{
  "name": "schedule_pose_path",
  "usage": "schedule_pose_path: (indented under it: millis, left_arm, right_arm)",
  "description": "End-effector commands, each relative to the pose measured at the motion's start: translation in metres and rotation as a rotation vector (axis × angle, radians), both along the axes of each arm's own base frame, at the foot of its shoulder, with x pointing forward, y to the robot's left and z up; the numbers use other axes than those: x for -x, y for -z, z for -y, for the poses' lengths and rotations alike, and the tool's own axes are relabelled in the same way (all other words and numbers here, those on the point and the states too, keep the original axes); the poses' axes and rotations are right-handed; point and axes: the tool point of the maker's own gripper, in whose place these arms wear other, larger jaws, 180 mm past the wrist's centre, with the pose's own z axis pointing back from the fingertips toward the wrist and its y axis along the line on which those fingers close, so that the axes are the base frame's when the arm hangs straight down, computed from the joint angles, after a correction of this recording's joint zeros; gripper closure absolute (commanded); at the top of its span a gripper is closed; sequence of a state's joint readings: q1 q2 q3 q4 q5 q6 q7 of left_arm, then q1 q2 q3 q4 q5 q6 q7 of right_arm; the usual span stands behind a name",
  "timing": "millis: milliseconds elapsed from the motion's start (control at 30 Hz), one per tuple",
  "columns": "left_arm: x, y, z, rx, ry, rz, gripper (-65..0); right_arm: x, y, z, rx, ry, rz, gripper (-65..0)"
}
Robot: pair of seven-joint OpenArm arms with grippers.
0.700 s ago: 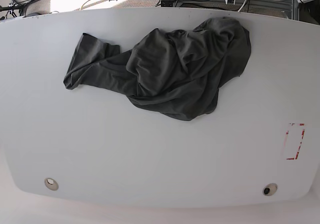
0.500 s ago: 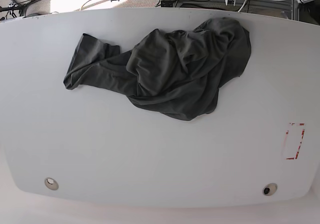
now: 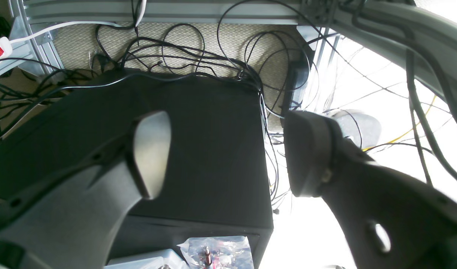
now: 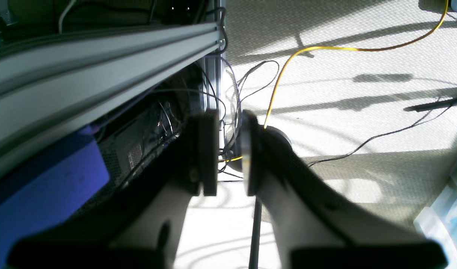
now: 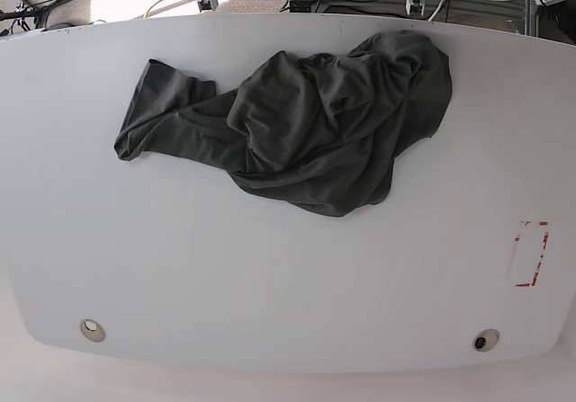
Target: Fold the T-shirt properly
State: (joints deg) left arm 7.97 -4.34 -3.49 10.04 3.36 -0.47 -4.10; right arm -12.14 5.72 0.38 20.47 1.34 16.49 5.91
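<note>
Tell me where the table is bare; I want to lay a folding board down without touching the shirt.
The wide near half of the table is bare, from below the T-shirt down to the two round holes and across to the red marking. The left and right ends are free too. The far middle is crowded: the crumpled shirt reaches almost to the back edge.

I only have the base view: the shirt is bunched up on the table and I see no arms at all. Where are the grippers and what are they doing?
Observer: The left gripper points at a black box and floor cables, jaws wide apart, nothing between them.
Operator: And the right one?
Observer: The right gripper points at carpet beside a metal rail, jaws nearly together, a narrow empty gap between them.
Operator: Any cloth in either wrist view?
Observer: None; the T-shirt shows only in your view.
</note>
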Motion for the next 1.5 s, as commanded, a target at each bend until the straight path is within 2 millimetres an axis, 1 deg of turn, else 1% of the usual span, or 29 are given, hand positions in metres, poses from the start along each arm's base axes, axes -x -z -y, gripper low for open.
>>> schedule_pose_path:
  millis: [0,100,167,200,333,433,533,633,667,767,833,900,967,1000,1067,1200,1333,1467]
  left_arm:
    - [0.004,-0.002,-0.004,-0.008,0.0,0.025,-44.6]
    - [0.003,-0.007,-0.005,-0.012,0.014,0.078,-44.6]
    - [0.001,-0.012,-0.006,-0.016,0.026,0.117,-44.6]
    - [0.003,-0.017,-0.006,-0.019,0.034,0.136,-44.6]
    - [-0.001,-0.037,-0.007,-0.026,0.061,0.201,-44.3]
    - [-0.008,-0.058,-0.007,-0.033,0.082,0.245,-44.2]
    - [-0.012,-0.092,-0.005,-0.037,0.114,0.319,-44.0]
    - [-0.015,-0.118,0.0,-0.035,0.134,0.376,-44.0]
    - [-0.014,-0.126,0.001,-0.035,0.138,0.388,-44.0]
    - [-0.012,-0.153,-0.01,-0.067,0.133,0.428,-44.0]
    - [-0.006,-0.168,-0.014,-0.081,0.132,0.439,-44.0]
    - [-0.004,-0.182,-0.013,-0.083,0.142,0.454,-44.0]
    - [0.004,-0.196,-0.012,-0.083,0.152,0.453,-44.0]
    - [0.005,-0.202,-0.011,-0.082,0.158,0.459,-44.0]
    - [0.008,-0.214,-0.008,-0.079,0.166,0.467,-44.0]
    - [0.002,-0.242,-0.002,-0.073,0.188,0.509,-44.0]
    - [-0.008,-0.263,0.003,-0.068,0.202,0.551,-44.0]
    - [-0.02,-0.282,0.008,-0.065,0.213,0.598,-44.0]
  right_arm:
    - [0.006,-0.005,0.002,0.0,0.005,0.02,-9.4]
    - [0.005,-0.015,0.0,-0.003,-0.015,0.07,-9.4]
    - [0.008,-0.022,-0.001,-0.006,-0.021,0.093,-9.4]
    - [0.01,-0.026,-0.002,-0.007,-0.027,0.099,-9.4]
    - [0.014,-0.046,-0.005,-0.009,-0.053,0.12,-9.4]
    - [0.015,-0.066,-0.009,-0.015,-0.072,0.159,-9.4]
    - [0.016,-0.092,-0.014,-0.017,-0.105,0.179,-9.4]
    - [0.015,-0.114,-0.018,-0.02,-0.126,0.2,-9.4]
    - [0.014,-0.121,-0.02,-0.021,-0.132,0.211,-9.4]
    - [0.015,-0.144,-0.024,-0.025,-0.15,0.23,-9.4]
    - [0.016,-0.157,-0.026,-0.025,-0.165,0.234,-9.4]
    - [0.018,-0.171,-0.028,-0.028,-0.177,0.234,-9.4]
    - [0.02,-0.185,-0.03,-0.03,-0.187,0.244,-9.4]
    - [0.021,-0.192,-0.031,-0.032,-0.189,0.249,-9.4]
    - [0.023,-0.203,-0.034,-0.036,-0.192,0.259,-9.4]
    - [0.021,-0.225,-0.038,-0.042,-0.197,0.292,-9.4]
    - [0.022,-0.241,-0.04,-0.048,-0.199,0.304,-9.4]
    - [0.015,-0.25,-0.042,-0.048,-0.194,0.335,-9.4]
